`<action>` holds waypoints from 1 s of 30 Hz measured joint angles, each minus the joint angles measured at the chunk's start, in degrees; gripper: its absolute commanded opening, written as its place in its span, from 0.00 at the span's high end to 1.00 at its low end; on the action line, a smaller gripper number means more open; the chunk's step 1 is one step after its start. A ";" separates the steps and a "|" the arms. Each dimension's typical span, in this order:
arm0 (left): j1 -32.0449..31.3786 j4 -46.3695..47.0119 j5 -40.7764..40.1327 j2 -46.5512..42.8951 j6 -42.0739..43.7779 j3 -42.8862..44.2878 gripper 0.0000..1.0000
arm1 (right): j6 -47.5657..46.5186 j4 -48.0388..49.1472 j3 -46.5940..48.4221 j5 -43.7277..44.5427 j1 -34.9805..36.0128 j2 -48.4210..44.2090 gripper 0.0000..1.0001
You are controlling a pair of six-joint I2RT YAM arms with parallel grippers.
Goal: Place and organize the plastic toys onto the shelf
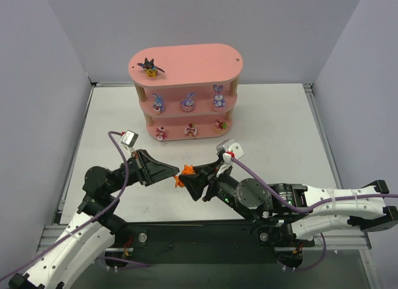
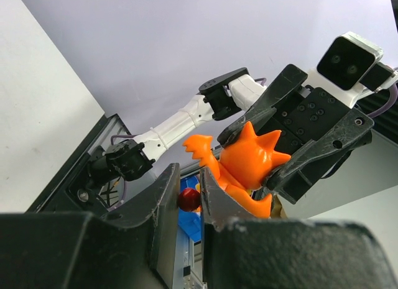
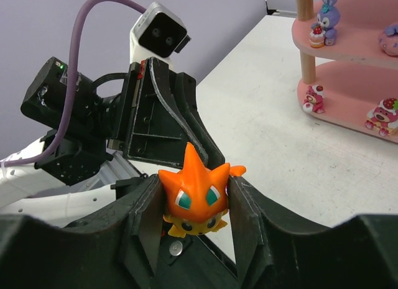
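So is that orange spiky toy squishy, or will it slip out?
The orange toy is probably hard: its spikes stand unbent between the right fingers. It looks smooth and rounded, so it might slip or twist. Likely light, being tiny beside the shelf.

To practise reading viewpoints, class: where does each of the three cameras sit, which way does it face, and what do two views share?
Top external: above and behind the arms, looking down across the table to the shelf; left arm and right arm show.
Left wrist: on the left arm, looking past its own left pincer at the right pincer.
Right wrist: on the right arm, looking past its own pincer at the left pincer and shelf.
Shared: both wrist views show the orange toy between the pincers.
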 measured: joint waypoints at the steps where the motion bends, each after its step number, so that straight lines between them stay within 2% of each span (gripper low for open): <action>1: 0.00 -0.09 0.00 0.00 0.22 0.00 0.77 | 0.00 -0.20 0.15 0.02 0.00 0.09 1.00; 3: 0.00 -1.18 -0.09 -0.07 0.87 0.37 0.58 | -0.02 -0.92 0.94 0.15 0.00 0.61 1.00; 4: 0.00 -2.62 -0.48 -0.17 1.77 0.92 0.38 | -0.07 -1.40 1.42 0.31 0.00 1.01 1.00; 5: 0.02 -4.31 -1.01 -0.35 2.95 1.64 0.29 | -0.04 -1.66 1.95 0.48 0.00 1.46 1.00; 7: -0.02 -9.20 -1.77 -0.81 5.40 4.07 0.13 | -0.20 -1.81 3.19 0.52 0.00 2.75 1.00; 9: -0.11 -15.32 -3.78 -1.14 7.93 7.45 0.10 | -0.66 -2.47 4.55 0.87 0.00 4.11 1.00; 10: -0.09 -18.53 -4.85 -1.36 9.57 9.33 0.05 | -0.94 -2.73 5.18 1.33 -0.02 4.68 1.00; 13: -0.13 -28.00 -9.84 -1.57 14.12 14.75 0.04 | -2.51 -3.32 6.99 3.10 -0.46 5.90 1.00; 17: -0.15 -40.74 -20.28 -1.68 20.74 19.91 0.03 | -5.88 -4.04 9.73 5.55 -3.58 6.51 1.00; 24: -0.15 -54.58 -33.05 -5.20 30.77 18.49 0.03 | -15.34 -3.17 19.08 8.20 -16.72 10.12 1.00; 30: -0.15 -62.05 -39.74 -7.41 39.45 18.08 0.03 | -24.65 -0.61 30.84 5.66 -27.76 20.76 1.00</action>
